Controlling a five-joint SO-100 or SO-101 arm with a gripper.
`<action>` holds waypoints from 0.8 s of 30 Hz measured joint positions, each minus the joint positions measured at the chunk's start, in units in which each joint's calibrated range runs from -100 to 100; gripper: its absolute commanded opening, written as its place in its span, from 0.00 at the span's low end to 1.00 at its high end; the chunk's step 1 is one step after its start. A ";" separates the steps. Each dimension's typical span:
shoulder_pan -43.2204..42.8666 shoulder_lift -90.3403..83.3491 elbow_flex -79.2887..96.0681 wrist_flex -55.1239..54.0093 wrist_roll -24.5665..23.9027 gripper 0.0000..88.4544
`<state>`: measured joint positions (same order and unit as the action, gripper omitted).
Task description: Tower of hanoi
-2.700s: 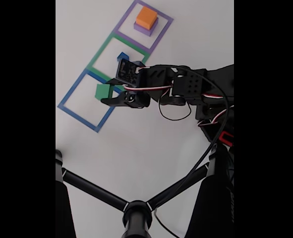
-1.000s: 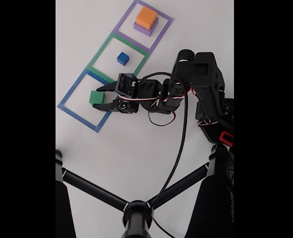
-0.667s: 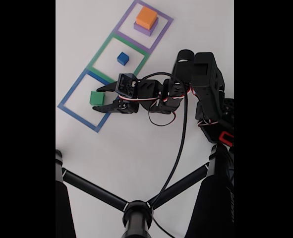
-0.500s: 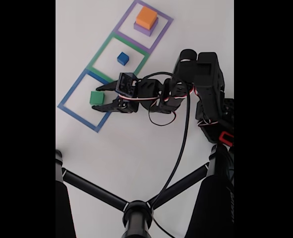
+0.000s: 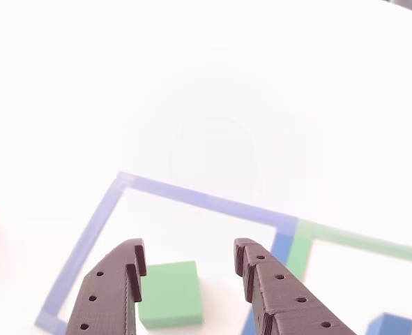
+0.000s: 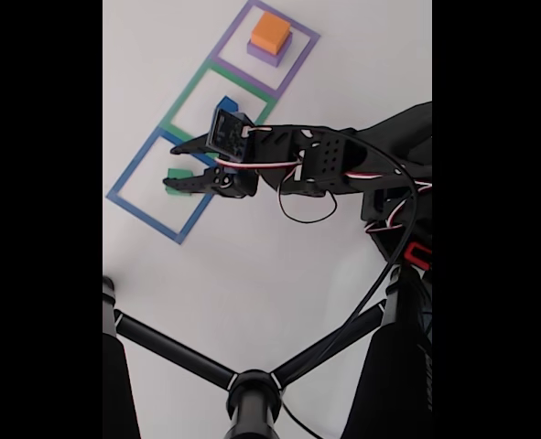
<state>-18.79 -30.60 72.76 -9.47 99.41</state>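
Observation:
In the fixed view, the orange block [image 6: 271,31] sits on the purple block [image 6: 272,54] inside the purple taped square. The blue block [image 6: 225,102] lies in the green taped square, partly hidden by my wrist. The green block [image 6: 173,173] rests in the blue taped square [image 6: 138,203]. My gripper [image 6: 172,169] hovers open with a finger on each side of the green block. In the other view, the green block [image 5: 169,294] lies flat between and below my open gripper [image 5: 189,248], and the blue block [image 5: 390,325] peeks in at the bottom right.
The three taped squares run diagonally across the white table: blue [image 5: 192,199], green [image 6: 186,91] and purple [image 6: 305,37]. Black tripod legs [image 6: 188,358] cross the lower part of the fixed view. My arm's base and cables [image 6: 389,210] stand at the right.
My arm has stretched out to the left. The open gripper has let go of the green block and risen above it. The green block has been set down in the blue square; no other block has shifted.

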 measured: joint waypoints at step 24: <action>13.75 -21.87 -55.00 100.56 0.00 0.00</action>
<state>-5.03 -52.47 17.75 91.09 99.41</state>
